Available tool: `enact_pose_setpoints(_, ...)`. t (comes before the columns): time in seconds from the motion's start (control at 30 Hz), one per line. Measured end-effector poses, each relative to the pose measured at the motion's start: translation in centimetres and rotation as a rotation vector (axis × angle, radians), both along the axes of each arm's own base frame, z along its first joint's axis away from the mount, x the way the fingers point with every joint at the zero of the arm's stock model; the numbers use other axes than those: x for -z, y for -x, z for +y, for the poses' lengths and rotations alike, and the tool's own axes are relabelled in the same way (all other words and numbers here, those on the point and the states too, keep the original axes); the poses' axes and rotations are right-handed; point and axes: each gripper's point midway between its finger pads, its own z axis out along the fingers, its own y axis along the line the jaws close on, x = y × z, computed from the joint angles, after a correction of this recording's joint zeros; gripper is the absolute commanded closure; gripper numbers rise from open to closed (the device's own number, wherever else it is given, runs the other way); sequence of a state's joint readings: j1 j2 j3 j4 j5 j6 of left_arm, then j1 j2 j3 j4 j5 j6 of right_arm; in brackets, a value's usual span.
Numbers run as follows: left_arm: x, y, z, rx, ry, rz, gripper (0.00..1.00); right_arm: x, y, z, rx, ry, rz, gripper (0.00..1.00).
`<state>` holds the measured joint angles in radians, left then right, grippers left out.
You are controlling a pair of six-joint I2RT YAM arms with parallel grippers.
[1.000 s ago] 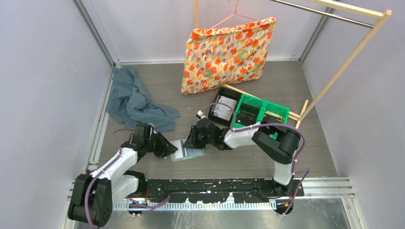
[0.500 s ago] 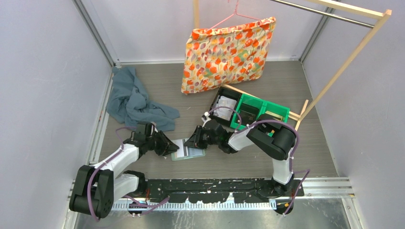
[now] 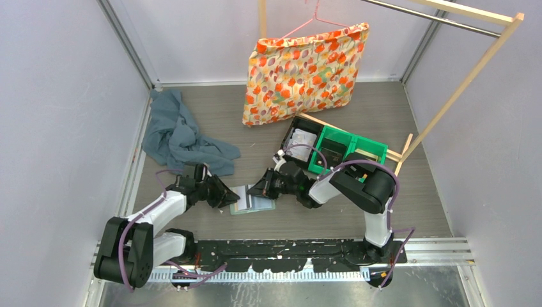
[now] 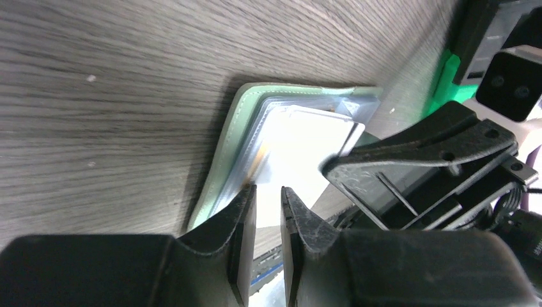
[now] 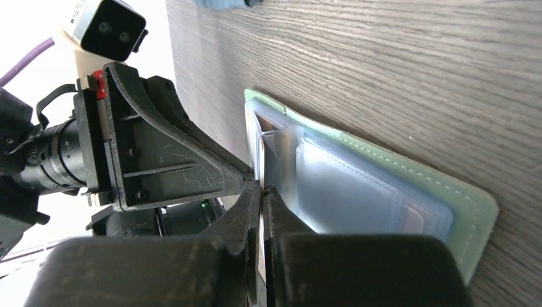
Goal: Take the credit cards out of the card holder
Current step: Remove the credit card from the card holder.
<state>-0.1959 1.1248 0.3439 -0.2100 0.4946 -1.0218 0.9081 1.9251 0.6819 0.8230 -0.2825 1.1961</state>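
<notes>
The pale green card holder [image 3: 254,203] lies open on the wooden table between my two grippers, its clear pockets [image 5: 345,192] facing up. My right gripper [image 5: 262,187] is shut on the edge of a thin white credit card [image 5: 261,160] at the holder's left end. My left gripper [image 4: 268,190] stands at the same end with a narrow gap between its jaws and nothing visibly in it. One left fingertip [image 4: 246,195] touches the holder's edge [image 4: 220,160]. From above, the left gripper [image 3: 231,196] and the right gripper [image 3: 257,190] nearly meet over the holder.
A blue-grey cloth [image 3: 182,137] lies crumpled at the back left. Green bins [image 3: 348,150] and a black bin [image 3: 299,142] sit behind the right arm. A floral cloth [image 3: 303,70] hangs from a wooden rack [image 3: 460,83] at the back.
The right gripper's jaws have closed onto the card at the holder's left end. The right wrist has shifted slightly right. The left gripper has barely moved.
</notes>
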Motion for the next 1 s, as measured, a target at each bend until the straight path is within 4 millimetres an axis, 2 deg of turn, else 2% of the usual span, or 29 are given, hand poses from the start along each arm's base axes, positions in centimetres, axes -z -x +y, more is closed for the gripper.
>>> enact_pose_setpoints(0.4,0.1,-0.2,0.1,-0.007,-0.002,-0.001,0.77,0.0,-0.2,-0.5,-0.006,-0.033,0.041,0.99)
enact_pose_setpoints(0.7,0.2,-0.4,0.1,-0.022,0.012,0.013,0.78,1.1,-0.6,-2.5,0.005,-0.021,0.094,0.99)
enact_pose_setpoints(0.9,-0.2,-0.6,-0.2,-0.01,0.034,-0.003,0.71,1.0,-0.5,-2.6,-0.004,-0.026,0.098,0.99)
enact_pose_setpoints(1.0,-1.3,-1.0,-0.3,-0.003,0.048,-0.055,0.67,0.9,-0.5,-2.6,-0.005,-0.032,0.101,0.99)
